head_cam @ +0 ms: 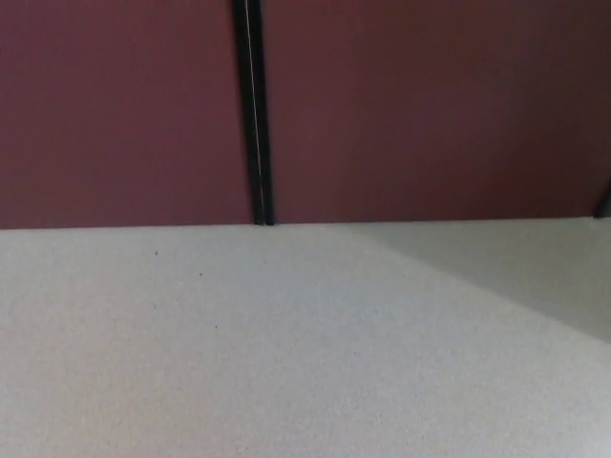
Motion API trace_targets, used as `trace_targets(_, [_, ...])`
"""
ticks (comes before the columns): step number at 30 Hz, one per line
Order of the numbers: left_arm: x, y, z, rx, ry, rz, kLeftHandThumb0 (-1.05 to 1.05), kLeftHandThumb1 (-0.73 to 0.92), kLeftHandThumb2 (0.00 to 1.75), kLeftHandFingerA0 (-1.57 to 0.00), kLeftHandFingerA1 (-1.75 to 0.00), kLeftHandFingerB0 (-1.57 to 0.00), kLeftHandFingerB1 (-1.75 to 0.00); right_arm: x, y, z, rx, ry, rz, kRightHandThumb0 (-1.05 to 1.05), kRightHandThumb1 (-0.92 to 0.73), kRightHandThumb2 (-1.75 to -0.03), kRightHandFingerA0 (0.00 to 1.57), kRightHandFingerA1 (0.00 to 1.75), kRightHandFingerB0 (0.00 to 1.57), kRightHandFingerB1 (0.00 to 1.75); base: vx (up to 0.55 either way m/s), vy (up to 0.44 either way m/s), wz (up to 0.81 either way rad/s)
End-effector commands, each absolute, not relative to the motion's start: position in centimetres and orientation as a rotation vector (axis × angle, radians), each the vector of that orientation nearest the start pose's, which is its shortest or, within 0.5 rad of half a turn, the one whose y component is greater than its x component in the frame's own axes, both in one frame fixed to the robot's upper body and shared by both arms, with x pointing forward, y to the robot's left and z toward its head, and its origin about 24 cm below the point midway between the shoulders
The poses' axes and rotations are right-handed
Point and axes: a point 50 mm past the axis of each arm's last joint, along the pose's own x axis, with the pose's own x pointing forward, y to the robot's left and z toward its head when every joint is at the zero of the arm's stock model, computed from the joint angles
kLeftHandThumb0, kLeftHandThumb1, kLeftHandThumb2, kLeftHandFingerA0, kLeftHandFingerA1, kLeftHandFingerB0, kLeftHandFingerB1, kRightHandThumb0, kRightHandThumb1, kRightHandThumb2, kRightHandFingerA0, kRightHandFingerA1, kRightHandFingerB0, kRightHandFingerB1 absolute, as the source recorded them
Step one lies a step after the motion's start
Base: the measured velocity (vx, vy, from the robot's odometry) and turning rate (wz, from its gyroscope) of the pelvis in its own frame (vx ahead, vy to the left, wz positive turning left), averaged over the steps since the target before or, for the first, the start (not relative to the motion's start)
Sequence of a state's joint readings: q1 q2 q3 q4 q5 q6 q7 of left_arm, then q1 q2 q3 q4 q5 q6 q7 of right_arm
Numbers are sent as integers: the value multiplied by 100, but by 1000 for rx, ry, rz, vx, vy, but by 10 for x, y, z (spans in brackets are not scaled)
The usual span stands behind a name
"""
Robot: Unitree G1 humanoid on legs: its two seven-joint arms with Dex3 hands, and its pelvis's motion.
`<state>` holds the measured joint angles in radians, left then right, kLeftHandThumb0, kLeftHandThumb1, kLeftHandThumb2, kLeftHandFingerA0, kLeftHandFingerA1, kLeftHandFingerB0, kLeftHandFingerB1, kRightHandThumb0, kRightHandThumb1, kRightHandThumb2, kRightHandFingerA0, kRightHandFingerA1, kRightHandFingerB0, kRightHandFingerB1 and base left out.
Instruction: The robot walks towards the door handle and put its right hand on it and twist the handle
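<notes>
- My head camera points down at the foot of a dark red door [430, 105], so all I see is its lower panels meeting the pale speckled floor [239, 353].
- A narrow black vertical seam [254, 114] with a thin bright line down it splits the red surface in two; I take it for the gap between two leaves, or between leaf and frame, running down to floor level.
- A faint, darker wedge of shadow [535, 277] lies across the floor at the right.
- The door handle is not in view. I judge it sits higher up than this downward look reaches, which is why only the bottom of the door shows.
- Neither my left hand nor my right hand appears, so I cannot say whether the fingers are spread or curled. Both probably hang low at my sides, out of frame.
- I judge I am in the approach: the reach and twist are not begun, and I need to find the handle first.
</notes>
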<state>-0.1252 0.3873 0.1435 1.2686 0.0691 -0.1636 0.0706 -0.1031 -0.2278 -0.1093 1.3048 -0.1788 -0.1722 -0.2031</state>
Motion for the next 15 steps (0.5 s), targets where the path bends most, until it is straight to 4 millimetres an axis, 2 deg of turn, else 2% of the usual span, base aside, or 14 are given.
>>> trace_targets(1, [140,313,-117,354,955,355,1,67,57,-57,-115,-24,-36,125,-255,-145,-394,1016,-279,-25,-61,-58,65,44,47,37,-15,-28,64])
trace_targets(2, [141,313,-117,358,957,354,1,47,88,-70,-98,-14,-49,125,-255,-145,-394,1014,-278,-24,-61,-58,65,44,47,37,-3,-26,-16])
trace_targets(5, [141,313,-117,354,955,356,1,47,89,-71,-97,-14,-49,125,-255,-145,-392,1015,-278,-24,-61,-58,66,44,47,37,30,82,-3])
trace_targets(6, [142,314,-116,361,954,356,1,66,59,-63,-102,-23,-36,126,-254,-145,-387,1011,-278,-24,-61,-58,66,44,47,37,70,167,-4])
trace_targets(8, [142,314,-116,361,953,353,1,66,59,-62,-106,-23,-36,126,-254,-145,-382,1012,-282,-24,-61,-58,66,44,47,37,106,234,-6])
trace_targets(9, [142,314,-116,363,952,356,1,67,57,-63,-119,-24,-36,127,-254,-145,-382,1011,-279,-24,-61,-58,66,44,47,37,120,298,-15])
trace_targets(10, [142,313,-116,364,951,357,1,67,57,-63,-119,-24,-36,127,-254,-145,-383,1011,-278,-24,-61,-58,66,44,47,37,157,666,-7])
trace_targets(11, [142,314,-116,356,950,359,1,67,58,-61,-109,-23,-36,127,-253,-145,-385,1010,-279,-23,-61,-58,67,44,47,37,159,-214,38])
trace_targets(12, [142,314,-116,350,950,361,1,67,58,-62,-107,-22,-36,127,-253,-145,-387,1010,-277,-22,-62,-58,68,44,47,37,148,-244,-82])
trace_targets(13, [142,314,-116,350,950,362,1,67,58,-61,-108,-22,-36,127,-253,-145,-389,1010,-275,-22,-62,-58,69,45,48,38,148,-243,19])
trace_targets(15, [143,314,-116,348,950,364,1,67,58,-61,-114,-23,-36,127,-254,-145,-394,1009,-271,-22,-62,-58,69,45,48,38,170,182,8])
